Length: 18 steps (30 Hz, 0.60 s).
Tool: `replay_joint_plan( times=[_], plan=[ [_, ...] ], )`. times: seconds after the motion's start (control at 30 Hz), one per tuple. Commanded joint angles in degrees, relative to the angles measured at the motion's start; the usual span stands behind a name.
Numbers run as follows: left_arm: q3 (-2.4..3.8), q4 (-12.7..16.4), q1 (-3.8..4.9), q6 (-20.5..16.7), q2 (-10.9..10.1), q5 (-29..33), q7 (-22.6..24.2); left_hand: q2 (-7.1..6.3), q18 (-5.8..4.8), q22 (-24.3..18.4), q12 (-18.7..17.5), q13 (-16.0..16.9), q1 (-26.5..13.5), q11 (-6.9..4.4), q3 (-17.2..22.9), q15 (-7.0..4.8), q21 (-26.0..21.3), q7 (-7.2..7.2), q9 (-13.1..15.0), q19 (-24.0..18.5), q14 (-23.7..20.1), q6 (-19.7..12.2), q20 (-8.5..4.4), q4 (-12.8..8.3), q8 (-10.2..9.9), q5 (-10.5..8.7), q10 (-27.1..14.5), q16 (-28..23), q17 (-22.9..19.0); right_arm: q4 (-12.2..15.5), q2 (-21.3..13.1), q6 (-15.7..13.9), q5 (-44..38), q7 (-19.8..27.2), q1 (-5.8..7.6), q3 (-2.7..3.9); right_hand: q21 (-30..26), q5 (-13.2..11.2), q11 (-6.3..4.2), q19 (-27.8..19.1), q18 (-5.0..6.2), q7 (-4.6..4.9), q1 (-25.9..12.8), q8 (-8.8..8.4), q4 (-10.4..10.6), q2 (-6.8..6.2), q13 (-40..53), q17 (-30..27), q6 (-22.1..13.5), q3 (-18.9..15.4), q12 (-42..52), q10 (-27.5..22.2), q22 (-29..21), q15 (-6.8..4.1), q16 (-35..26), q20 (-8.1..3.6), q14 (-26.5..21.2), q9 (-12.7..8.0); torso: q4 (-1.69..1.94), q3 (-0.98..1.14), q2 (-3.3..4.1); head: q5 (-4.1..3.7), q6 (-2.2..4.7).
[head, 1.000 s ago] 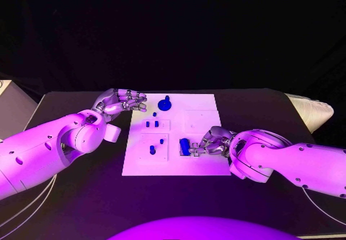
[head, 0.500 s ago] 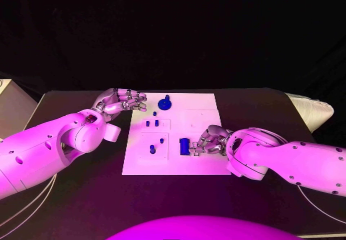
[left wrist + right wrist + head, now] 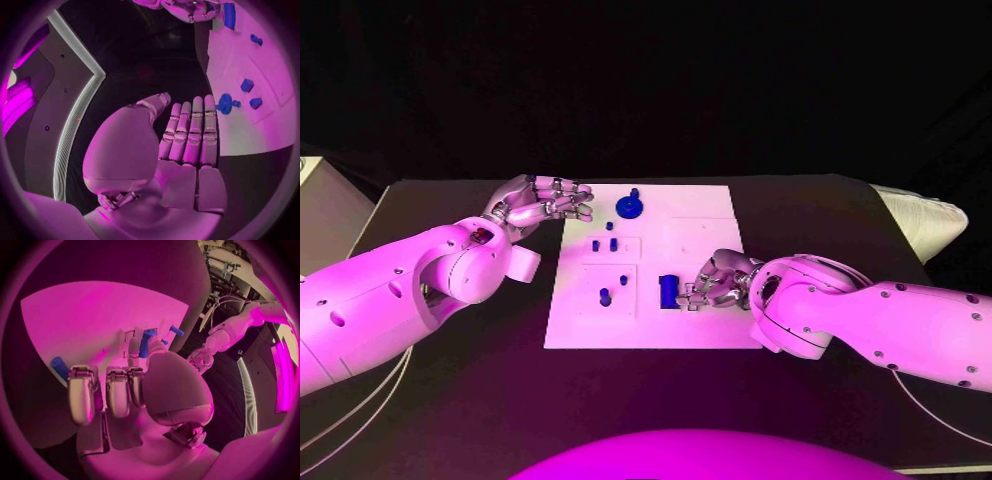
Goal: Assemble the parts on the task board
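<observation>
A black worktop carried the white task board, without readable writing. The right hand curled beside a blue block; its grip was unclear. The left hand hovered empty, fingers apart, near the round blue knob.

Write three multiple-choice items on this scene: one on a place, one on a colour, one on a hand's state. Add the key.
1. Where is the left hand?
A. at the white task board's far left corner
B. off the black table
C. on the right arm
2. What colour is the round knobbed part?
A. green
B. blue
C. yellow
3. The left hand is:
A. holding a part
B. holding nothing
C. gripping the board

Key: A, it hovers beside that corner; B, it is blue against the white plate; B, the wrist view shows an empty palm, straight fingers.
</observation>
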Motion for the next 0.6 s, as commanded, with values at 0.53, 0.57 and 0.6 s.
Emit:
replay_joint_plan(
  times=[0.53,0.57,0.6],
  plan=[
    [0.04,0.07,-0.05,1.13,0.19,0.29,0.21,0.54,0.56,-0.11,-0.16,0.09,-0.09,0.05,-0.2,0.11,-0.35,0.19,-0.12,0.44,-0.32,0.04,0.05,0.39,-0.3,-0.04,-0.19,-0.34,0.16,-1.1,1.81,0.26,-3.85,-0.31,-0.96,-0.01,0.32,-2.29,-0.46,5.09,-0.79,-0.45,1.62,0.76,0.19,-1.28,13.67,15.07,0.95,0.62,0.49,4.9,13.49,-0.43,0.24,-0.38,6.07,-0.18,0.05,0.04,0.0,-0.14,-0.26],
    [0.04,0.07,-0.06,1.13,0.19,0.29,0.21,0.54,0.56,-0.11,-0.16,0.09,-0.09,0.05,-0.2,0.11,-0.35,0.19,-0.12,0.44,-0.32,0.04,0.05,0.39,-0.3,-0.04,-0.19,-0.34,0.16,-1.27,1.94,0.09,-3.98,-0.43,-0.98,-0.01,0.3,-2.26,-0.48,5.09,-0.79,-0.47,1.57,0.79,0.22,-1.11,13.71,15.07,0.99,0.69,0.55,4.93,13.49,-0.45,0.24,-0.39,6.07,-0.17,0.05,0.02,-0.01,-0.13,-0.27],
    [0.04,0.07,-0.06,1.14,0.19,0.29,0.21,0.54,0.56,-0.11,-0.16,0.09,-0.09,0.05,-0.2,0.11,-0.35,0.19,-0.12,0.44,-0.32,0.04,0.05,0.39,-0.3,-0.04,-0.19,-0.34,0.16,-1.38,2.03,-0.02,-4.06,-0.5,-1.0,-0.01,0.31,-2.21,-0.5,5.09,-0.79,-0.48,1.43,0.83,0.25,-0.87,13.71,15.07,1.01,0.78,0.55,4.94,13.49,-0.47,0.24,-0.4,6.07,-0.18,0.05,0.02,-0.01,-0.13,-0.27]
  ],
)
